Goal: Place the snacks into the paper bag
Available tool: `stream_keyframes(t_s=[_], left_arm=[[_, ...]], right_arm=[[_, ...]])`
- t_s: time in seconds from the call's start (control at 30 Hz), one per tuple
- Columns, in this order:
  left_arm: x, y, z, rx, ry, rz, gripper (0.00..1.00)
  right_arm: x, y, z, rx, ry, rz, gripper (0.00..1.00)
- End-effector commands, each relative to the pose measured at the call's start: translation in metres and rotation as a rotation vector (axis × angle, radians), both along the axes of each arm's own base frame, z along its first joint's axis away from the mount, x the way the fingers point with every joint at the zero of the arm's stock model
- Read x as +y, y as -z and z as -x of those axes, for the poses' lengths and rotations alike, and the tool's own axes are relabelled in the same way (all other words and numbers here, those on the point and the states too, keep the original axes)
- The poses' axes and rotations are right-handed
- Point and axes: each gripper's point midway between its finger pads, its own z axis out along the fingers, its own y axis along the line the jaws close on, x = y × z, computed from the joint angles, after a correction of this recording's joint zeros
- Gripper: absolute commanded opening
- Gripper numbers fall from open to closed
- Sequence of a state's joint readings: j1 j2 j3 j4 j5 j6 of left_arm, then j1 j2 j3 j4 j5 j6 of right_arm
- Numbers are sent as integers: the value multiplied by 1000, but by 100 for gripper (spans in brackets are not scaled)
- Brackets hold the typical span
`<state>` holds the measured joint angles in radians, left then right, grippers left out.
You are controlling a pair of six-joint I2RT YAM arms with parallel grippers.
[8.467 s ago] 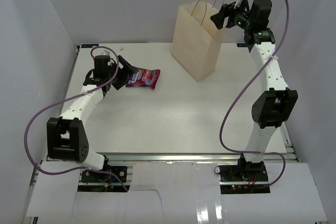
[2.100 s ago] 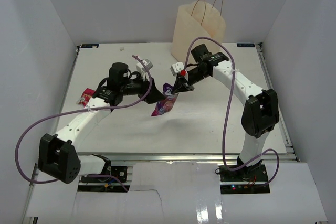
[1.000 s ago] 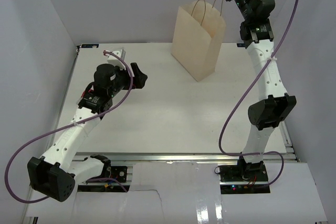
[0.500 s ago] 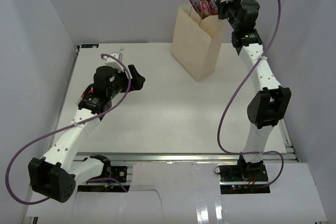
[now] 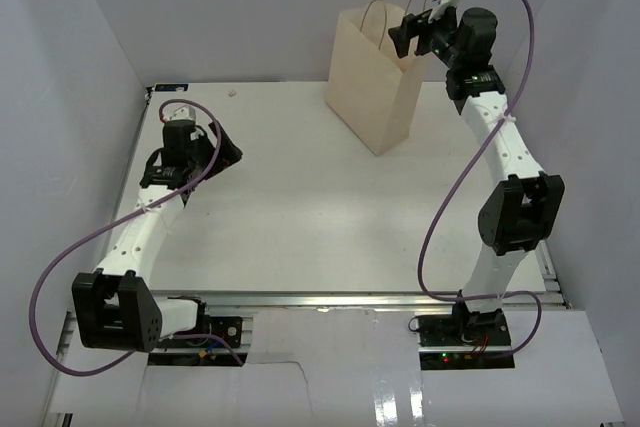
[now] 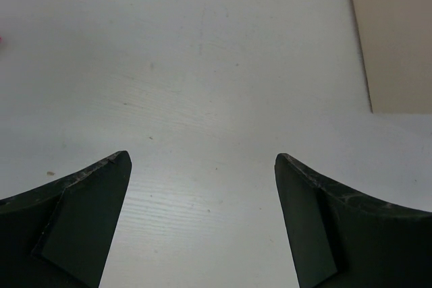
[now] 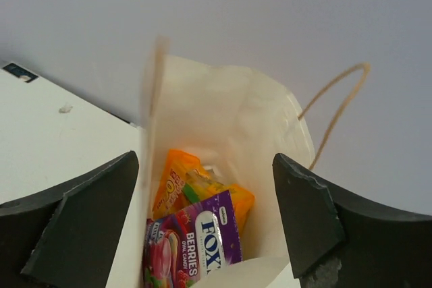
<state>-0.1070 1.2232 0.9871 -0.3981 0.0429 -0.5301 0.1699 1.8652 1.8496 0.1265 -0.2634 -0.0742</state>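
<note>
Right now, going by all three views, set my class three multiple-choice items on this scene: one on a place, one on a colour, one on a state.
1. Where is the purple packet?
A. On the table
B. Inside the paper bag
C. Held up in the air

2. What colour is the packet lying behind it?
A. Orange
B. Blue
C. Black

3. How does the right gripper stand?
A. Shut on a handle
B. Open, above the bag's mouth
C. Shut on a packet

Answers:
1 B: the right wrist view shows it lying within the bag's walls.
2 A: the orange packet shows just behind it.
3 B: its fingers stand wide apart with nothing between them, and the bag's opening is below.
</note>
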Motion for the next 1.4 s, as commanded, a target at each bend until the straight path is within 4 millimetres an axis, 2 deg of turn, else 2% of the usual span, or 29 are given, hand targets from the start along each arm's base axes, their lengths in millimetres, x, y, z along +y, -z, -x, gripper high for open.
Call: stream_keyframes(t_s=[0.0, 0.07, 0.1, 0.13, 0.17, 0.23, 0.3, 0.37, 0.4, 0.5, 0.53, 0.6, 0.63, 0.73, 0.83, 0.97, 1.1, 1.2, 1.37], left_arm=[[36, 0, -2, 58, -165, -3, 98], [54, 10, 0, 101, -237, -6, 98], [78, 18, 1, 124, -322, 11, 98], [89, 22, 2, 136, -364, 19, 98], [108, 31, 4, 155, -430, 30, 98], [126, 40, 4, 174, -483, 31, 98], [144, 41, -3, 154, -511, 1, 98], [158, 54, -9, 197, -511, -88, 98], [167, 64, -12, 244, -544, -108, 98], [181, 73, -12, 301, -647, -71, 98], [184, 80, -10, 342, -686, -57, 98], [192, 87, -5, 364, -786, -11, 98], [194, 93, -3, 381, -806, 6, 98], [203, 102, 0, 394, -848, 67, 98], [211, 112, 0, 399, -847, 132, 98], [221, 124, -3, 402, -818, 151, 98], [226, 144, -3, 456, -781, 148, 96], [228, 155, -9, 454, -744, 148, 90], [228, 165, -12, 462, -713, 164, 85]], right_arm=[[0, -88, 48, -195, -148, 33, 87], [-11, -92, 60, -194, -189, 69, 89], [-8, -97, 77, -205, -250, 87, 89], [-15, -89, 82, -168, -260, 99, 90], [-12, -82, 97, -157, -315, 131, 90], [-10, -62, 113, -115, -385, 168, 91], [-2, -19, 142, -21, -495, 207, 91], [2, 19, 168, 76, -574, 211, 92], [5, 49, 186, 131, -615, 209, 92], [5, 93, 218, 246, -656, 199, 93], [5, 120, 229, 316, -671, 184, 95], [4, 140, 242, 363, -674, 178, 96], [4, 159, 250, 408, -682, 166, 96], [6, 181, 261, 457, -696, 152, 96], [8, 195, 265, 494, -713, 144, 96], [13, 205, 264, 517, -730, 141, 96], [18, 208, 260, 535, -743, 132, 96], [21, 207, 257, 543, -751, 128, 96], [24, 210, 256, 572, -763, 130, 96]])
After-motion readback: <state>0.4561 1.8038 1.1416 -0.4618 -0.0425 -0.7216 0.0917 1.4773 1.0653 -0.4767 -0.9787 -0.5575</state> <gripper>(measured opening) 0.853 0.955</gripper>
